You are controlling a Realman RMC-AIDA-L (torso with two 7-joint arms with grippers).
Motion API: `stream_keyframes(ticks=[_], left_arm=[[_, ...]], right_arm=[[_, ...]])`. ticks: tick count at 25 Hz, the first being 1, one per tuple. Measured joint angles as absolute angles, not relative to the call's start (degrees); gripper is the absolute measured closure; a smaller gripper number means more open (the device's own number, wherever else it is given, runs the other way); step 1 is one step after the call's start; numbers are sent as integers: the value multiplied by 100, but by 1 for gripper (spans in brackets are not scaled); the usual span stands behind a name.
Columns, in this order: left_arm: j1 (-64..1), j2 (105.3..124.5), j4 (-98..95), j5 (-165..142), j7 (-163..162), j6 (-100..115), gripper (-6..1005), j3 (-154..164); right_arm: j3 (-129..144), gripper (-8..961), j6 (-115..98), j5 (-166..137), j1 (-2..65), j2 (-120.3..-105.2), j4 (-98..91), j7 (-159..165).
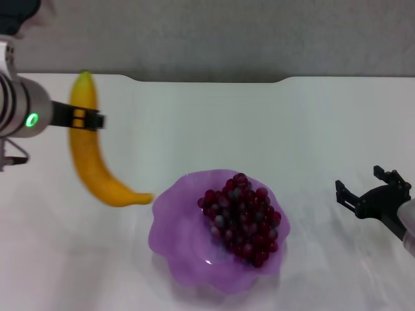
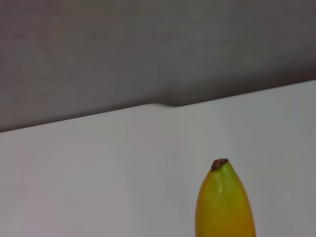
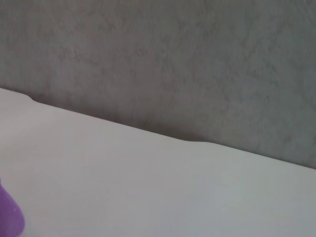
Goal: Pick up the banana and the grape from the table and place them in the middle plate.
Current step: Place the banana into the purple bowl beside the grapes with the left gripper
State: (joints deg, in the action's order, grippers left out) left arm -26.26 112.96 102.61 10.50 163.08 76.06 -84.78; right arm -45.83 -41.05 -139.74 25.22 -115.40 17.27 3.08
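My left gripper [image 1: 84, 120] is shut on the banana [image 1: 91, 162] and holds it in the air at the left, green tip toward the far edge, its lower end close to the purple plate's [image 1: 178, 233] left rim. The banana's green tip shows in the left wrist view [image 2: 224, 197]. The bunch of dark red grapes [image 1: 243, 219] lies in the plate, on its right half. My right gripper [image 1: 369, 189] is open and empty, low over the table to the right of the plate. The plate's rim shows at the edge of the right wrist view [image 3: 9, 217].
The white table [image 1: 259, 123] has a shallow notch [image 1: 207, 79] in its far edge, with a grey wall behind it.
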Motion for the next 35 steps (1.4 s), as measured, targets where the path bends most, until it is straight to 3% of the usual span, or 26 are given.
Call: stream_keyframes(ticks=[11,22,35], left_arm=[[-2628,11191,10676,2412,16312,7172,505,-7991],[-2863,11610,8900,2902,16311,5957,506,-7565],[-3149,11645,7198,2926,16297,5012,506,-7344]], right_arm=[[-4526,62,-3998,-13965,2514,-11543,1749,330],[-4517,61,-3987,-13966,2465,-11558,1750,334],[-4516,62,-3988,-13966,2470,-11548,1804,334]])
